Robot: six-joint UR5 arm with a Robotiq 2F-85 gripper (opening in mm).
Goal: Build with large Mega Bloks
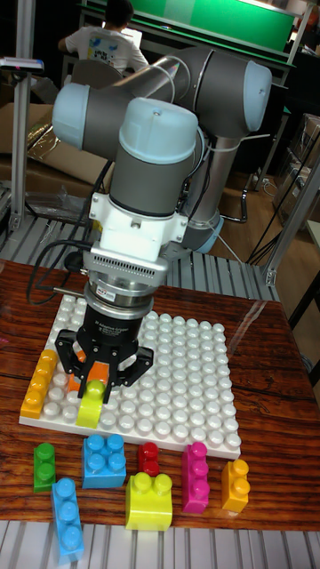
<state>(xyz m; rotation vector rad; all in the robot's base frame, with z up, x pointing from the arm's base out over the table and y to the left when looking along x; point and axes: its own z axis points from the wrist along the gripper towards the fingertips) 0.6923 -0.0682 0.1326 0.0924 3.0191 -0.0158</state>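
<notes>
The gripper [95, 380] stands low over the white studded baseplate [178, 373], its fingers closed around a lime block [91, 404] beside an orange block [76, 378] (the lettering on its wrist is too small to read).

Layout: a studded baseplate [178, 373] lies on the table [267, 356]. One block [39, 384] sits on its left edge, another [92, 402] just right of it, under the gripper [100, 378]. Seven loose blocks [104, 460] lie in a row before the baseplate.
</notes>
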